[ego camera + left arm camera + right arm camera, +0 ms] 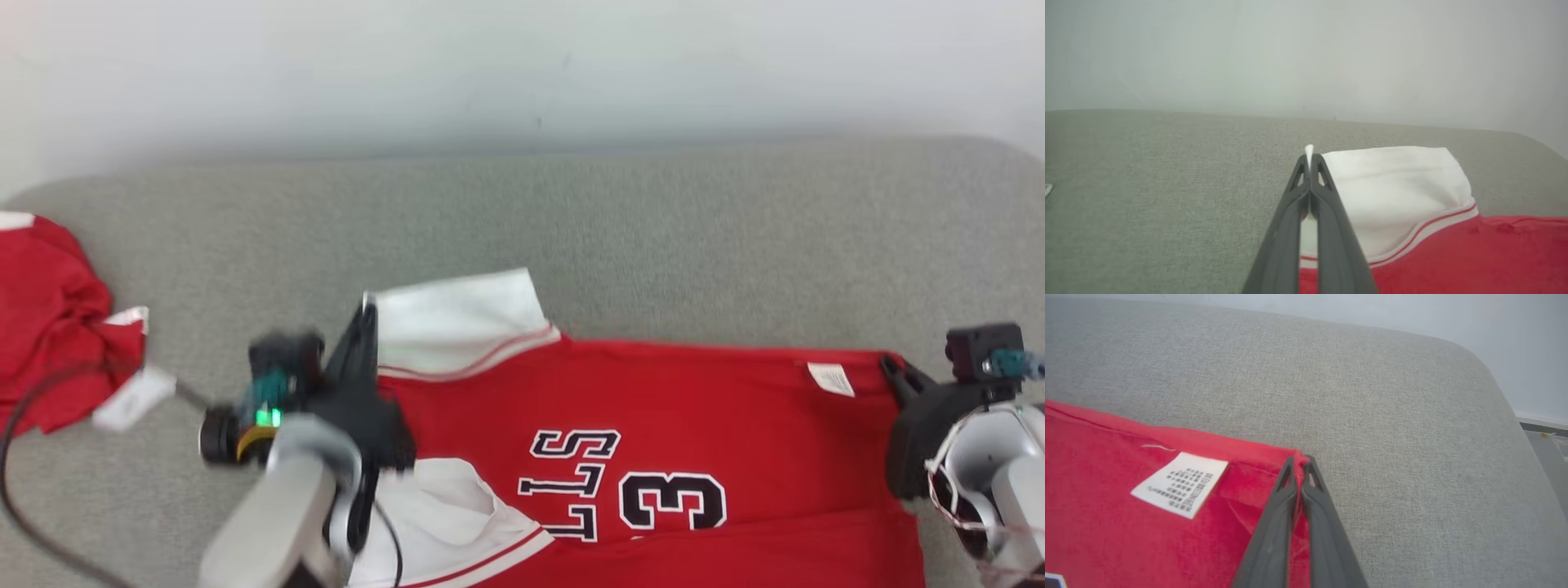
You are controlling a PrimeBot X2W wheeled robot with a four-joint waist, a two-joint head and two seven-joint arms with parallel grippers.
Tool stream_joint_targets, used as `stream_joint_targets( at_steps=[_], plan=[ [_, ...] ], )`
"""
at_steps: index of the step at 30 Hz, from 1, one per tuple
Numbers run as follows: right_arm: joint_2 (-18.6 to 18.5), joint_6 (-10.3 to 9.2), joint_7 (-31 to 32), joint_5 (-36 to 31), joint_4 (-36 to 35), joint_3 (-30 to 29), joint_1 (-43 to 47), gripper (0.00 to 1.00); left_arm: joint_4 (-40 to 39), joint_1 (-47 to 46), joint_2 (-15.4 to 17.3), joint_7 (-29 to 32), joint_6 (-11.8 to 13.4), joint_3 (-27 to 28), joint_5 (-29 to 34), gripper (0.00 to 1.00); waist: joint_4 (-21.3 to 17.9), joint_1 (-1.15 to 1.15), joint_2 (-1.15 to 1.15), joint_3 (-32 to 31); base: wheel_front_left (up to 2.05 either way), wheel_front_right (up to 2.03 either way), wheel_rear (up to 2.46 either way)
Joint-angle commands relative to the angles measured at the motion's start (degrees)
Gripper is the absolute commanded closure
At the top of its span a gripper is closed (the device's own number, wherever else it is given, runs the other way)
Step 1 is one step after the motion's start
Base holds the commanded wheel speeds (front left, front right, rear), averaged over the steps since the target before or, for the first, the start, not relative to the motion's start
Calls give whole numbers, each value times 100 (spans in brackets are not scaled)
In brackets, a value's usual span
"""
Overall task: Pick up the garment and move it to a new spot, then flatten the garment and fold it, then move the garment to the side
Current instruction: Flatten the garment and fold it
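Jersey (694, 392): left pincer (1309, 161) clamps white sleeve (1396, 192), right pincer (1298, 463) clamps red corner (1265, 455); head view adds second garment (49, 351).

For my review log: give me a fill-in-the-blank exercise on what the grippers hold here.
The left gripper is shut on the jersey's ____ sleeve.
The right gripper pinches a ____ corner of the jersey, near the label.
The digit showing on the jersey is ____.
Missing words: white; red; 3.
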Motion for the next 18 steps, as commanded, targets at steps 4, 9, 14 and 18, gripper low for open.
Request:
stream_joint_targets(
  at_steps=[4, 9, 14, 18],
  plan=[
    [-190, -10, -15, -41, -130, 242, 397, 100, -728, 1002, 152, -20, 161, 27, -21, 100, 201, 1, 0, -561, 0, 0, 0],
    [-460, -10, 93, -48, -215, 647, 716, 100, -1629, 2040, 327, 311, 433, -45, -168, 100, 280, 1, 0, -802, 0, 0, 0],
    [-767, -10, 233, -16, -268, 1051, 860, 100, -2484, 2758, 474, 602, 736, -95, -277, 100, 352, 1, 0, -948, 0, 0, 0],
    [-907, -10, 318, 0, -239, 1227, 949, 100, -3019, 3162, 543, 814, 923, -147, -323, 100, 388, 1, 0, -1020, 0, 0, 0]
  ],
)
